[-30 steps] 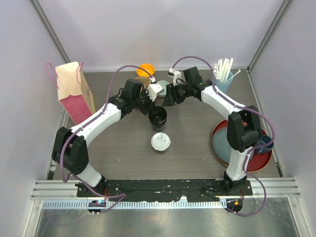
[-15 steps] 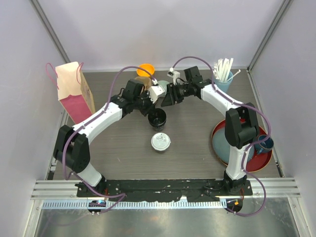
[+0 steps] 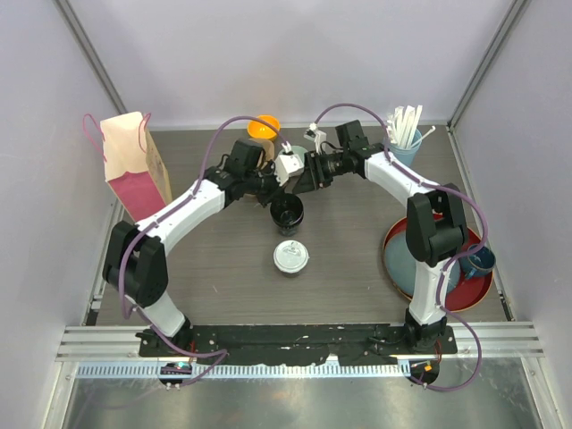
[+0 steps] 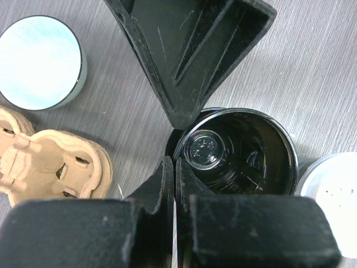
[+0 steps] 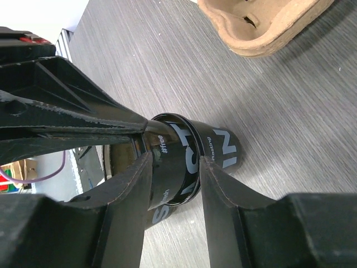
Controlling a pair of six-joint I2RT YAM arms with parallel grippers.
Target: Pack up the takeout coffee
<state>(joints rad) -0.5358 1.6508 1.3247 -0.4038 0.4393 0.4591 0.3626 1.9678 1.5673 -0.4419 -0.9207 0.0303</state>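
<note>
Two black takeout cups (image 3: 286, 213) stand nested at mid-table, the inner one raised partway out of the outer one (image 5: 220, 148). My left gripper (image 4: 176, 167) is shut on the inner cup's rim (image 4: 184, 142). From the other side my right gripper (image 5: 177, 167) straddles the stack, its fingers (image 5: 215, 184) still open around the cup wall near the outer rim. In the top view the two grippers (image 3: 275, 192) (image 3: 299, 188) meet just behind the cups. A second coffee with a white lid (image 3: 290, 257) stands nearer the arm bases, its lid edge (image 4: 334, 195) showing beside the open cup.
A brown cardboard cup carrier (image 4: 50, 162) and a pale blue round lid (image 4: 39, 61) lie behind the cups, near an orange bowl (image 3: 263, 127). A pink paper bag (image 3: 134, 170) stands far left. At right are a straw tumbler (image 3: 407, 143), a red tray (image 3: 469, 295) and a dark blue mug (image 3: 478, 261).
My right gripper has stayed at the nested cups and narrowed slightly. The left gripper has shifted a little right while staying shut on the rim. The cups have stayed in place.
</note>
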